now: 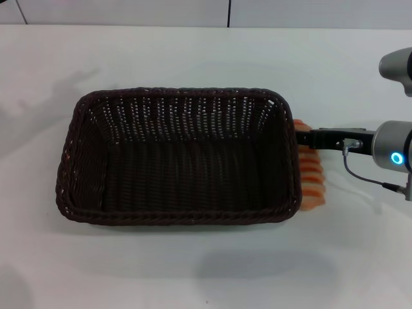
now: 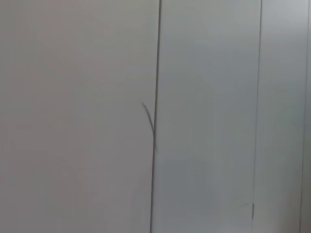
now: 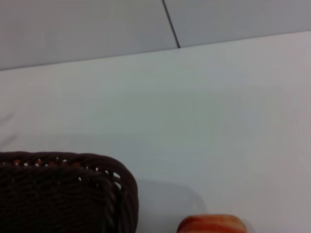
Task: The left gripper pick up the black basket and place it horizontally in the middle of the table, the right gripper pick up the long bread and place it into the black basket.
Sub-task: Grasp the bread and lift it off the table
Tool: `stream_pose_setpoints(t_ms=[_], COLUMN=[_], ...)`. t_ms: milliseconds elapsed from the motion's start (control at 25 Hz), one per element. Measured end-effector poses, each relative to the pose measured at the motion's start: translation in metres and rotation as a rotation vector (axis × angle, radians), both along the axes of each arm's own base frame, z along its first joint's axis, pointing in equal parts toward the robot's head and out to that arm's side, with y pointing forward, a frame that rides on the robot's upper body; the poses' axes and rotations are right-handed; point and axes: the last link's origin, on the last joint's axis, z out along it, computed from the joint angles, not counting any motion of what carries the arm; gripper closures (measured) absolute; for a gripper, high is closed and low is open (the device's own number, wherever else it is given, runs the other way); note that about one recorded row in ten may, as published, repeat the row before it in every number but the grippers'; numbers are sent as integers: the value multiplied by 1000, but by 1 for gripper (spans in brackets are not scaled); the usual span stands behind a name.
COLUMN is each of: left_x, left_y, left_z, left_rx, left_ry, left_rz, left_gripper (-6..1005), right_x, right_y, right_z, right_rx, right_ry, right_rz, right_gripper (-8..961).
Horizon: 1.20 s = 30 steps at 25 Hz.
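Observation:
The black basket (image 1: 180, 217) stands lengthwise across the middle of the white table (image 1: 193, 58), open side up and empty. The long bread (image 1: 313, 180), orange-tan with pale stripes, lies on the table tight against the basket's right end, partly hidden by the rim. My right gripper (image 1: 304, 138) reaches in from the right and sits at the far end of the bread. The right wrist view shows a basket corner (image 3: 63, 194) and one end of the bread (image 3: 211, 224). My left gripper is out of view; the left wrist view shows only a wall.
My right arm with the blue ring light (image 1: 394, 158) stands at the table's right edge. Grey wall panels (image 1: 129, 11) run along the back of the table. White tabletop (image 3: 194, 107) surrounds the basket on all sides.

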Motion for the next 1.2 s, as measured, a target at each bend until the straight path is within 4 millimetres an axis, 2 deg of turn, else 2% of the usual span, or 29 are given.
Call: stream_pose_setpoints(t_ms=[360, 880, 1040, 1160, 1200], left_x=[1, 1, 0, 0, 0], left_y=[-1, -2, -2, -2, -3], left_z=[2, 4, 4, 4, 4], left_rx=[6, 12, 12, 11, 11], left_ry=[-7, -13, -13, -12, -12], left_rz=[-6, -10, -9, -8, -7], left_gripper=[430, 445, 450, 453, 454], right_x=[-1, 0, 7, 12, 12], right_y=[3, 4, 7, 11, 11], right_z=[-4, -1, 9, 32, 32], right_rx=[-17, -4, 54, 176, 176], right_ry=[6, 6, 18, 8, 8], right_rz=[4, 3, -16, 10, 10], right_gripper=[184, 390, 465, 491, 499])
